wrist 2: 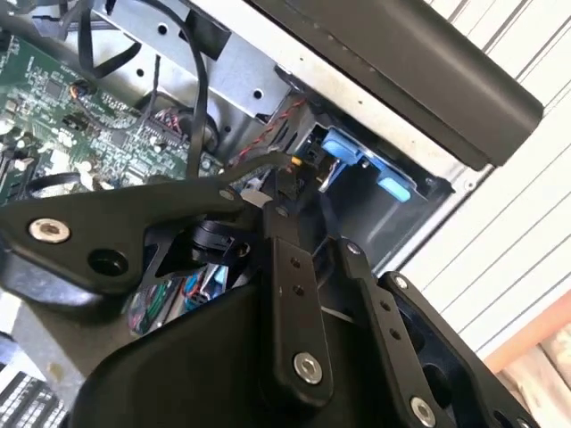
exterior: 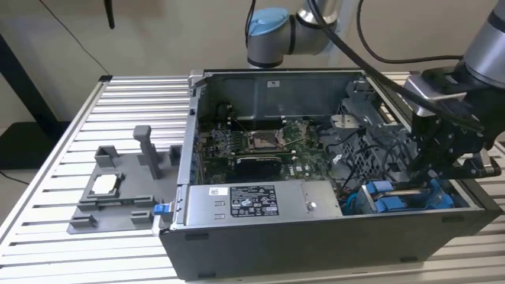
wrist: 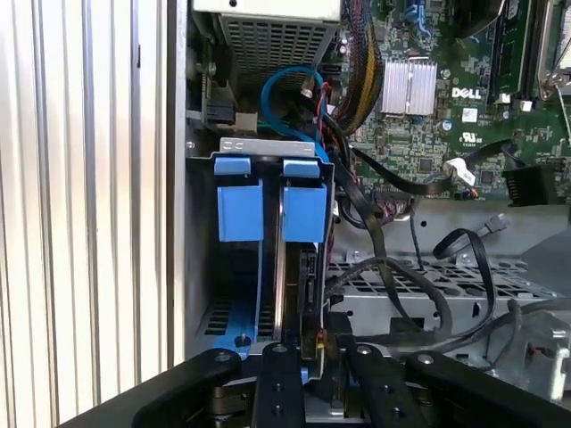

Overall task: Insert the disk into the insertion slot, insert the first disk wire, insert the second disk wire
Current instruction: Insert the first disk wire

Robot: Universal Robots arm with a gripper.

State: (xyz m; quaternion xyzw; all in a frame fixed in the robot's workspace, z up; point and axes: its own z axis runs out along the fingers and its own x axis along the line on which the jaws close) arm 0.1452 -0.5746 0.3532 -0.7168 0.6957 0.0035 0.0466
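Exterior view: an open grey case [exterior: 316, 248] lies on a slatted metal table [exterior: 134, 94], with a grey fixture [exterior: 118, 201] beside it on the exterior view's left. Inside are a green motherboard [exterior: 264, 145] and a power supply [exterior: 261, 204] that carries a white label with black print. The arm [exterior: 481, 47] comes in from the exterior view's upper right. Its wrist points down into the case corner where the drive cage sits. In the first wrist view the disk [wrist: 303, 214] stands on edge in the slot [wrist: 268, 145], already pushed in, its blue carrier tabs at the cage's open end. Black cables [wrist: 393, 267] loop across the perforated cage wall just beside the disk (one blue wire curls above the tabs), and they crowd the way toward the board. A finned silver heatsink [wrist: 408, 86] sits on the board near some white lettering. The gripper [wrist: 317, 352] hangs at the disk's near end, and its jaws are drawn in on a small black plug [wrist: 317, 341] with a yellow mark. In the second wrist view the same plug [wrist 2: 294, 162] sits at the fingertips, close to the blue tabs.
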